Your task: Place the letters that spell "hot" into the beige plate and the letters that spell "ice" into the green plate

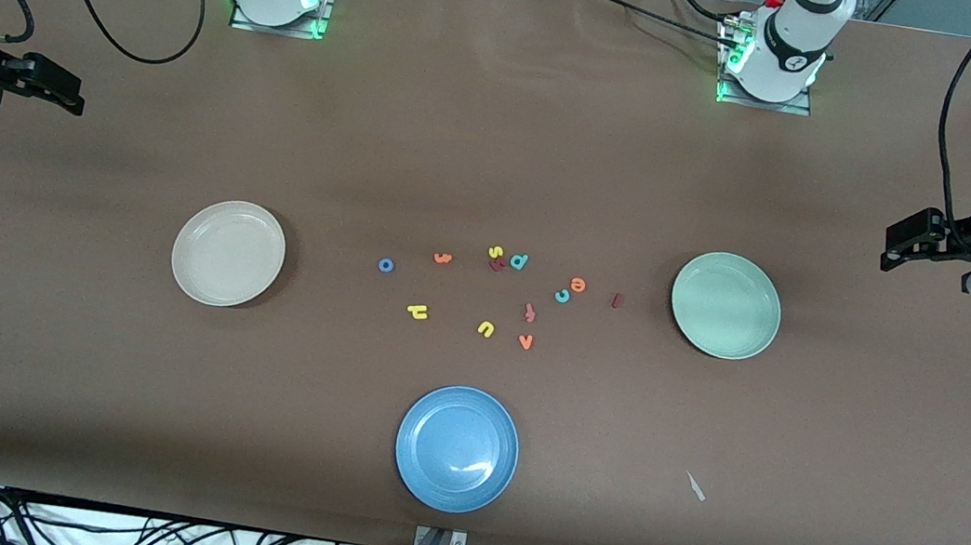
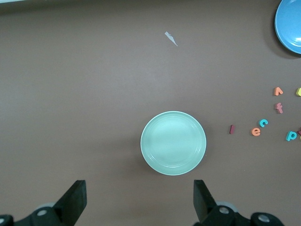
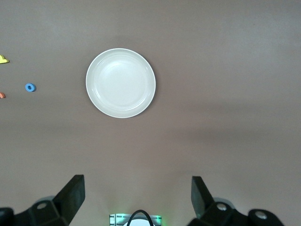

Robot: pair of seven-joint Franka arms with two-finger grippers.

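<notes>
The beige plate [image 1: 228, 253] [image 3: 121, 83] lies toward the right arm's end, the green plate [image 1: 726, 305] [image 2: 173, 142] toward the left arm's end. Between them lie loose letters: blue "o" [image 1: 386, 265] [image 3: 30, 87], pink-red "t" [image 1: 442, 257], yellow "h" [image 1: 418, 310], and closer to the green plate the teal "c" [image 1: 562, 296] [image 2: 264, 123], orange "e" [image 1: 578, 284] [image 2: 255, 132] and dark red "i" [image 1: 618, 300] [image 2: 231, 129]. My left gripper [image 1: 894, 244] [image 2: 139, 197] hangs open over the table's edge by the green plate. My right gripper [image 1: 77, 95] [image 3: 137, 195] hangs open over the other end.
A blue plate [image 1: 457, 448] sits nearest the front camera. Other letters lie among the task's: yellow "u" [image 1: 485, 329], orange "v" [image 1: 525, 342], teal "d" [image 1: 519, 261], yellow "s" [image 1: 495, 251]. A pale scrap [image 1: 695, 487] lies near the blue plate.
</notes>
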